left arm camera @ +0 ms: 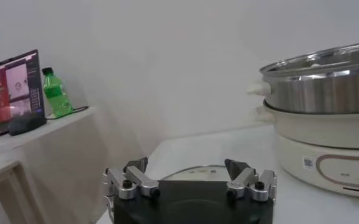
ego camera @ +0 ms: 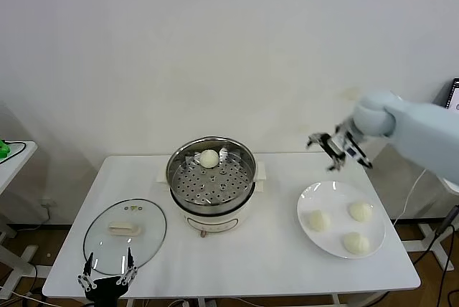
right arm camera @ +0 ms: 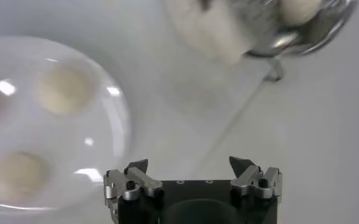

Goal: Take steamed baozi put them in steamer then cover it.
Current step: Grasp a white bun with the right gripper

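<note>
One steamed baozi (ego camera: 209, 158) sits at the far side of the steamer (ego camera: 211, 178), centre of the head view. Three more lie on the white plate (ego camera: 340, 219) at lower right, near the worktop (ego camera: 272, 264) edge. The right gripper (ego camera: 340, 150) hangs above the plate's far rim – jaws spread wide, holding nothing – with bare worktop between plate and steamer. The left gripper (ego camera: 107, 271) waits wide open at bottom left, just over the near edge of the glass lid (ego camera: 125, 235) – at the worktop's front edge
</note>
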Robot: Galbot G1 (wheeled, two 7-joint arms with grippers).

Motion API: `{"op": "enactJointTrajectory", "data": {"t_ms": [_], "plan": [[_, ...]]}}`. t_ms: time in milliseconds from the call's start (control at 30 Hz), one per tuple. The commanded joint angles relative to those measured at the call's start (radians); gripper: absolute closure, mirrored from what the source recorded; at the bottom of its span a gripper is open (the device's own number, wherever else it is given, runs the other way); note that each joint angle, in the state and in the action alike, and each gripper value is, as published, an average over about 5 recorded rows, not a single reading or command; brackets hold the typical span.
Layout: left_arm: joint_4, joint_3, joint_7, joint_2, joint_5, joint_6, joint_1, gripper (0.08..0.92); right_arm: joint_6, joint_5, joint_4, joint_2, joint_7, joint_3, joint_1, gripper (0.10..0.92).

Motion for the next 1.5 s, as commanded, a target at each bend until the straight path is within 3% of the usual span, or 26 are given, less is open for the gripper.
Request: {"op": "enactJointTrajectory", "data": {"t_ms": [33,433,1500], "plan": [[0.001,0.005,0.000,-0.003,0.004,0.001,-0.006,0.177,-0.111,0.067,0.081,-0.126,-0.020,0.000,-0.120,0.203],[0.002,-0.005,0.000,-0.009,0.013,0.001,-0.001,0.177,-0.135,0.062,0.009,-0.061,-0.010,0.109,-0.289,0.203],[0.020,-0.019,0.002,-0.021,-0.006,-0.002,-0.007,0.177,-0.165,-0.012,-0.141,0.113,0.031,0.185,-0.391,0.216]]}}
